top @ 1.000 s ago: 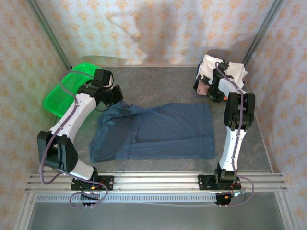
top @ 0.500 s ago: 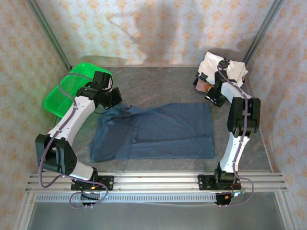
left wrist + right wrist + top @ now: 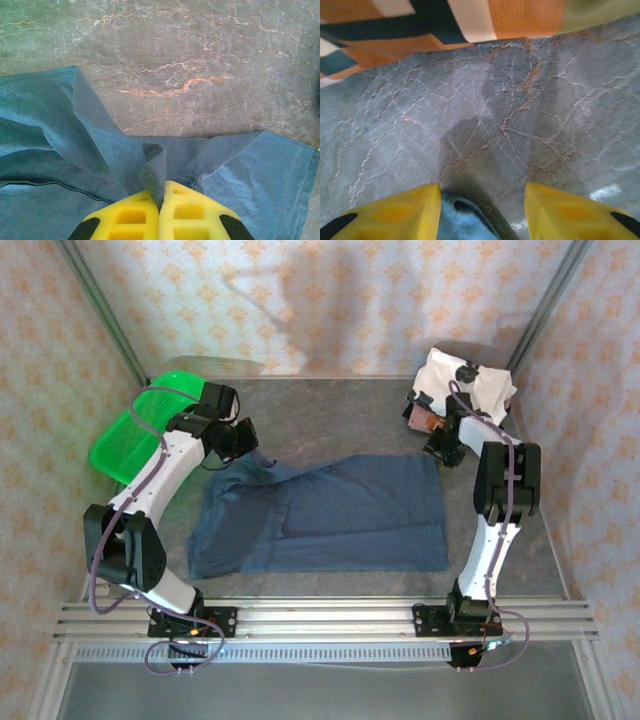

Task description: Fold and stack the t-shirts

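Near the green basket point(image 3: 122, 438), left gripper point(image 3: 160, 199) pinches blue t-shirt point(image 3: 340, 510); right gripper point(image 3: 482, 195) gapes.

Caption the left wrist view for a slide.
Left end effector shut on a raised fold of the slate-blue t-shirt, marbled grey table beyond.

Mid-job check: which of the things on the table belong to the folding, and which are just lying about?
Job: slate-blue t-shirt, pinched by the left end effector; white t-shirt with black patches; orange printed t-shirt.
Lying about: green mesh basket.
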You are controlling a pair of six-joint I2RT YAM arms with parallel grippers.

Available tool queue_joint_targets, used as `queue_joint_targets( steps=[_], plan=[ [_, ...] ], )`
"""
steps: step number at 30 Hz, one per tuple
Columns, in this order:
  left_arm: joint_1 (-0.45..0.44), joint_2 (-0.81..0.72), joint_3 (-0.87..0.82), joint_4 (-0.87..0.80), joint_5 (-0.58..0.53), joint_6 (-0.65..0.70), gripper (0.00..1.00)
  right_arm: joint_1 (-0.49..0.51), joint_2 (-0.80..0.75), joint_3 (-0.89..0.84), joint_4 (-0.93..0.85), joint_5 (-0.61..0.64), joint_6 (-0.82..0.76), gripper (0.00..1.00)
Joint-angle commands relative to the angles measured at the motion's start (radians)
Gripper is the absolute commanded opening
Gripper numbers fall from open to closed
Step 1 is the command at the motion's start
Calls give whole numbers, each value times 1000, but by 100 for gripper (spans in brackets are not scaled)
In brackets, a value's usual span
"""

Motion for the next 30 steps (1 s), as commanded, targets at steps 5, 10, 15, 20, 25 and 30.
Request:
queue_joint_targets(
  steps=[5,10,15,20,25,30],
  plan=[
    [6,-6,23,-30,-21,14,0,-2,29,10,38,-30,-4,42],
    [6,17,38,-29,-24,19,0,-2,41,20,38,-43,-3,36],
    [6,56,82,-44,-30,37,0,-3,52,40,43,-61,3,34],
    [5,106,150,-68,-25,61,0,1,60,57,63,-93,26,29],
    [5,144,201,-84,-24,96,0,16,73,95,51,-115,36,13],
    [12,175,268,-143,-62,132,0,18,47,110,38,-87,31,0]
  ],
)
